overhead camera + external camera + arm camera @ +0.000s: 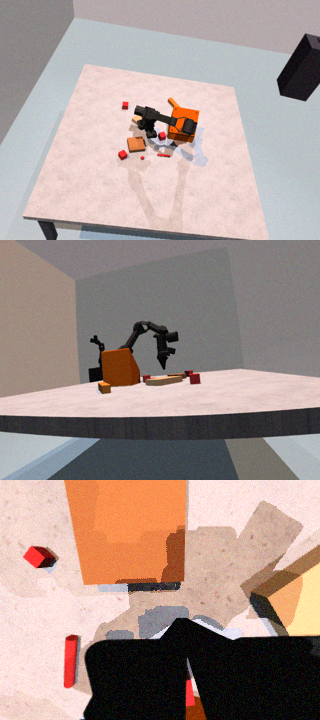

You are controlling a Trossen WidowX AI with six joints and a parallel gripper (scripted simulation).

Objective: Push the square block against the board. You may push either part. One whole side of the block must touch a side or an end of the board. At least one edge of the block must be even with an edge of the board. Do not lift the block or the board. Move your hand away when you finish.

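The square block [136, 144] [177, 375] [127, 530] is brown-orange and lies flat. The board [135, 119] [164, 381] [306, 602] is pale tan and lies flat, apart from the block. The arm hides much of the board in the top view, and the board partly hides the block in the exterior view. My gripper [163, 368] [181, 623] is shut and empty, pointing down above the table. In the wrist view the block is ahead of the fingertips and the board is to their right.
Red cubes stand near the board [125, 105] [194, 378], near the block [122, 155] and beside the orange base box [184, 114] [116, 367]. A tiny red cube [142, 157] [35, 556] and a red rod [163, 155] [71, 662] lie near the block. An orange bar [172, 102] [104, 388] lies by the box.
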